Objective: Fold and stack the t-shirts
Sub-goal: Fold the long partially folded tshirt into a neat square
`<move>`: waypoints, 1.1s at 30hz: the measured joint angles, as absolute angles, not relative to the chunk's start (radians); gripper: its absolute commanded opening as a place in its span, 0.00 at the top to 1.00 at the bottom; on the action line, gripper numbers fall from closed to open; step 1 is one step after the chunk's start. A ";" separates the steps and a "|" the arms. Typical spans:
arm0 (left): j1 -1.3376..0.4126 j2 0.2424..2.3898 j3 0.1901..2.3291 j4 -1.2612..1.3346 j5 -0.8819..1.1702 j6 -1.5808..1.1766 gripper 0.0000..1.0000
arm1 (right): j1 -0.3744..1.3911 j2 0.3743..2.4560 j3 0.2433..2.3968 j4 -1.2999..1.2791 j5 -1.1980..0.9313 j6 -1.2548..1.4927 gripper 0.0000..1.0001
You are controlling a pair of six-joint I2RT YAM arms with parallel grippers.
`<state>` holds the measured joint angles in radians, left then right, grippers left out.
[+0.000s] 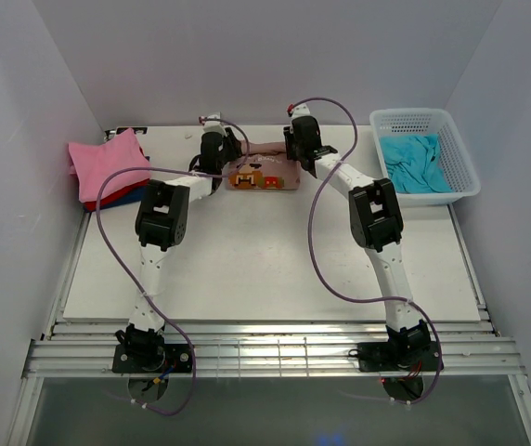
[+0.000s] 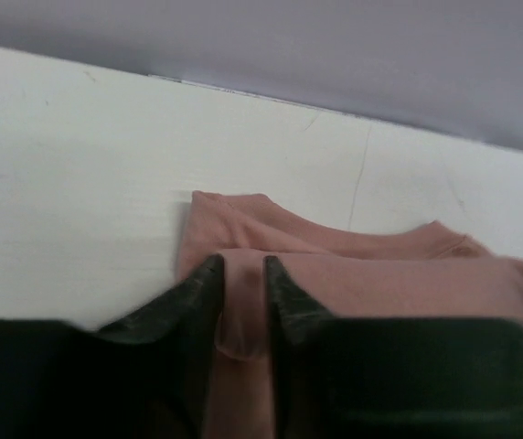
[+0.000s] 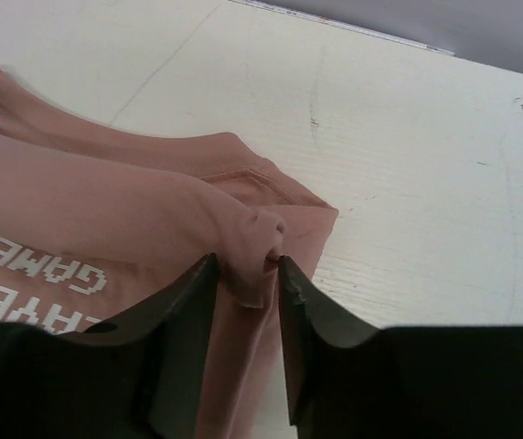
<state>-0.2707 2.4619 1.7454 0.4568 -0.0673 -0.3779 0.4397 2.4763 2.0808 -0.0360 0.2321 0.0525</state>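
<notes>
Rose-brown t-shirt (image 1: pixel 264 177) lies partly folded at the far middle of the tabletop (image 1: pixel 265 269), pixel-style print facing up. Left pincer (image 2: pixel 241 274) is partly open around a fold of cloth at the shirt's left edge, near the collar. Right pincer (image 3: pixel 246 274) is partly open around a bunched fold at the right edge, beside white lettering. Both sit low at the tabletop.

Far left: a stack with the pink t-shirt (image 1: pixel 108 163) on top, the red t-shirt (image 1: pixel 108 197) under it and a dark blue edge (image 1: pixel 142 192) showing at the right.

Far right: the white lattice basket (image 1: pixel 467 163) holds one crumpled turquoise t-shirt (image 1: pixel 416 164), well apart from the rose-brown one.
</notes>
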 measured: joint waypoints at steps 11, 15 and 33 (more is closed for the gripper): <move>-0.284 2.219 1.595 0.512 -0.152 -0.329 0.11 | 0.449 2.238 1.727 0.032 0.321 -0.016 0.46; -0.302 2.058 1.464 0.564 -0.084 -0.381 0.46 | 0.463 2.116 1.654 0.062 0.303 -0.022 0.50; -0.455 2.317 1.399 0.604 0.191 -0.493 1.00 | 0.486 1.961 1.325 0.147 0.114 0.082 0.92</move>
<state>-0.4553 2.3173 1.3987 0.6037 0.1909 -0.4931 0.4862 1.9610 1.3254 0.1467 0.1143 0.0818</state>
